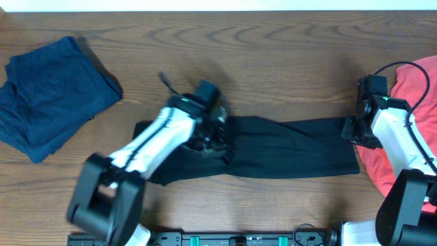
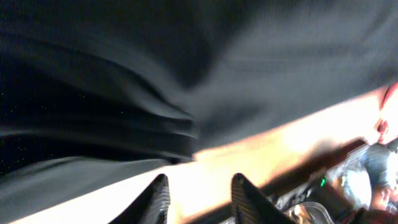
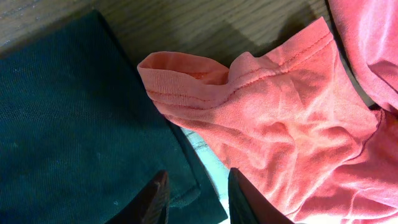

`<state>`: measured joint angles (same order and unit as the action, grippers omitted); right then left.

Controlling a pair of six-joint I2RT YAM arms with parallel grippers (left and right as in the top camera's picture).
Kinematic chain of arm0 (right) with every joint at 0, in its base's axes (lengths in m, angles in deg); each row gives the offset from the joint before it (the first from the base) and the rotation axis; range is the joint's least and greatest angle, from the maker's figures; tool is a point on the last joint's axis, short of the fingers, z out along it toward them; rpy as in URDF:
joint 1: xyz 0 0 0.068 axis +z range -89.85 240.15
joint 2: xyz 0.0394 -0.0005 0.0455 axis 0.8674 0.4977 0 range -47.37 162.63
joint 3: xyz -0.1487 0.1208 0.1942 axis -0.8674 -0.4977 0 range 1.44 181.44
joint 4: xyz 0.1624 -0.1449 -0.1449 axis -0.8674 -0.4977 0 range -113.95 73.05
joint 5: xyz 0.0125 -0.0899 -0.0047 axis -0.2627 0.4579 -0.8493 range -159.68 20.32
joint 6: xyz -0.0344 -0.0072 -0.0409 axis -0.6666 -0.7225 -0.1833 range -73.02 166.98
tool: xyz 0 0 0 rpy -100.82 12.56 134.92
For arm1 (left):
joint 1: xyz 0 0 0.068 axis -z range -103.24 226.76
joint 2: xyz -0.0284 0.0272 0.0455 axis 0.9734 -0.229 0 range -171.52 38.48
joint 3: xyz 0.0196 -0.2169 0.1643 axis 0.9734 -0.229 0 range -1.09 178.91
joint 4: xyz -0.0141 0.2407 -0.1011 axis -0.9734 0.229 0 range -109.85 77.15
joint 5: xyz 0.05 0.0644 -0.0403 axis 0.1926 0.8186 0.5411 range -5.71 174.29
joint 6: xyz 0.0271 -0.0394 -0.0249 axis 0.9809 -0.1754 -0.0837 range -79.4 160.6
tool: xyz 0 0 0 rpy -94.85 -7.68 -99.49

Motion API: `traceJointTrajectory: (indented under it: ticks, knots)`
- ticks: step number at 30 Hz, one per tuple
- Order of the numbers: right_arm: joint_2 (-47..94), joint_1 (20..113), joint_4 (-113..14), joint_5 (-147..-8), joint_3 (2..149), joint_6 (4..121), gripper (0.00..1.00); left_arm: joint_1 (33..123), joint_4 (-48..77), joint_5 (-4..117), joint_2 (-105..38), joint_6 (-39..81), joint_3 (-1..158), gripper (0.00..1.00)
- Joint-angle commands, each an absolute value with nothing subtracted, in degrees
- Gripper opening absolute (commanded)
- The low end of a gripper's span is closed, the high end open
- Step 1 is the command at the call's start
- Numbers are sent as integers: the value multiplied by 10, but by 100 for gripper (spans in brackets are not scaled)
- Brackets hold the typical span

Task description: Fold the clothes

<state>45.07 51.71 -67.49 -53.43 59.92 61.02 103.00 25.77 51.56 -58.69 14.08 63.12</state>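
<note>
Wood-grain table [image 1: 273,48], overhead view, bearing three garments: one black shirt [image 1: 287,147], one navy garment [image 1: 51,96] and one coral-red garment [image 1: 410,96]. Two arms are present, each with one claw.

The black shirt lies at the centre of the table, folded into a long flat band. Its long axis runs from 9 o'clock to 3 o'clock. Which end carries the collar cannot be told.

The navy garment lies crumpled at 10 o'clock, well apart from the shirt. The coral-red garment lies bunched at the 3 o'clock edge. In the right wrist view one of its sleeve hems lies against the shirt's edge.

The left claw [image 2: 200,199] hangs over the shirt, toward the band's 9 o'clock end. Its wrist view is blurred, yet the two fingertips stand apart with bright table between them and nothing held.

The right claw [image 3: 196,199] sits at the shirt's 3 o'clock end, between the black cloth and the coral-red cloth. Its fingers stand narrowly apart — the shirt's corner and a strip of table show in the gap, and no cloth is seen pinched.
</note>
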Motion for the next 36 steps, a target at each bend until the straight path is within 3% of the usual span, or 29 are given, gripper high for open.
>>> traceJointTrajectory:
  ticks: [1, 3, 8, 20, 22, 24, 27, 31, 33, 36]
  knots:
    - [451, 515, -675, -534, 599, 613, 31, 978, 265, 622, -533, 153, 637, 46]
    - [451, 515, -675, -534, 599, 613, 30, 952, 263, 674, -520, 153, 637, 55]
    - [451, 515, -675, -535, 599, 613, 30, 896, 249, 749, -536, 158, 633, 52]
    - [451, 515, -677, -534, 599, 613, 31, 839, 258, 748, -629, 165, 630, 55]
    - [451, 515, -677, -535, 599, 613, 30, 839, 258, 744, -633, 165, 629, 47]
    - [451, 515, -676, -535, 599, 613, 31, 841, 257, 738, -638, 165, 628, 32]
    - [451, 515, -677, -535, 599, 613, 31, 842, 257, 732, -644, 166, 627, 30]
    - [451, 515, -678, -535, 599, 613, 31, 842, 253, 732, -644, 166, 615, 19]
    - [451, 515, -678, -535, 599, 613, 31, 842, 248, 732, -644, 170, 604, 6]
    - [451, 515, -678, -534, 599, 613, 31, 842, 264, 732, -644, 179, 598, 6]
